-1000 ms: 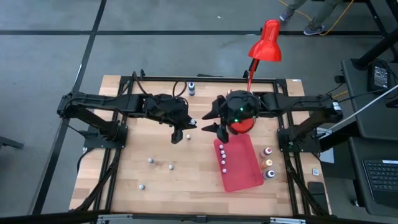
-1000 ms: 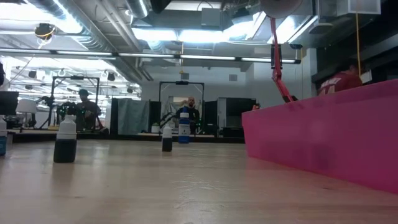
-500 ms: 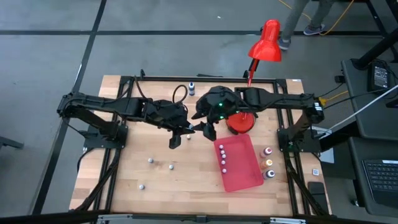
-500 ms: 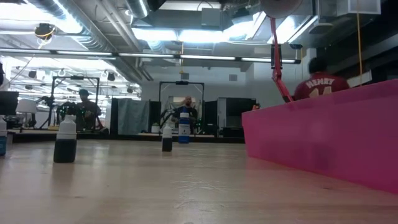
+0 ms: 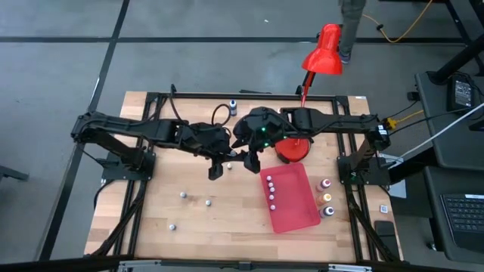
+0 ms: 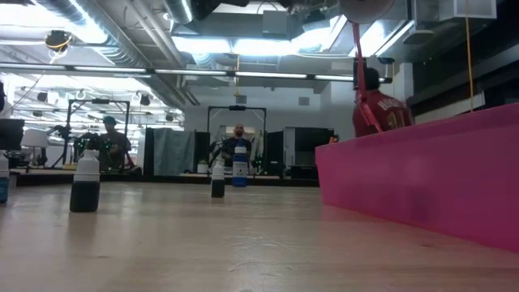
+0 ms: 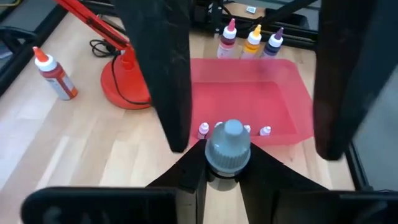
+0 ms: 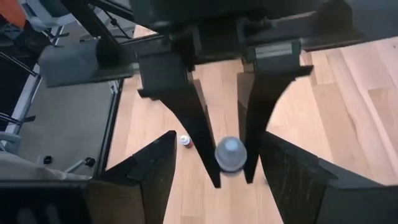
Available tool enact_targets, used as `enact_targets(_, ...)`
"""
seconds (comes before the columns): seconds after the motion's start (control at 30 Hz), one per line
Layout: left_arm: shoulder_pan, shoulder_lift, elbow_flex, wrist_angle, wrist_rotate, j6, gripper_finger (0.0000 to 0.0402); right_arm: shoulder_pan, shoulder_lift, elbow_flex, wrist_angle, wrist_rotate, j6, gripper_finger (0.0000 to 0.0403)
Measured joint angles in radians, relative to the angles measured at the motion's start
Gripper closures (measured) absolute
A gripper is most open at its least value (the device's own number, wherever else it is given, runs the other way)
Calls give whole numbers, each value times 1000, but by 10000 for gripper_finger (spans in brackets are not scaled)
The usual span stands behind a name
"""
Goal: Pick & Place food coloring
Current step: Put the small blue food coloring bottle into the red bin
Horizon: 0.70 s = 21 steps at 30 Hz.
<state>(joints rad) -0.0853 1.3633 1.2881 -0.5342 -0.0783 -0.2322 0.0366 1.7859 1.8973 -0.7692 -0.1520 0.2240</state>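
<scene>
Handover region at mid-desk. From above, the two arms overlap, so the left gripper and right gripper are hard to separate and the held bottle is barely discernible there. The left wrist view resolves it: the left arm's fingers are closed on a small grey-capped bottle, cap uppermost, pinched between their tips. The right wrist view shows the same bottle from the opposite side, lying between the spread, open fingers of the right gripper without touching either.

Beyond the left fingers lie the red mat, a row of small capped bottles along its near edge partly hidden behind the held cap, and three coloured bottles past its far edge. The red lamp base and an orange-capped bottle stand to one side.

The low view shows neither gripper; only two dark bottles and two blue ones on the desk, and the mat's edge, cut off by the frame.
</scene>
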Motion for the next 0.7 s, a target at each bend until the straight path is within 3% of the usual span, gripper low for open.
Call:
enact_targets(0.4, 20, 22, 0, 6, 29, -35, 335, 1, 0, 0, -42, 1, -29, 207)
enact_targets(0.7, 22, 14, 0, 11, 46, -36, 335, 1, 2, 0, -40, 27, -51, 209)
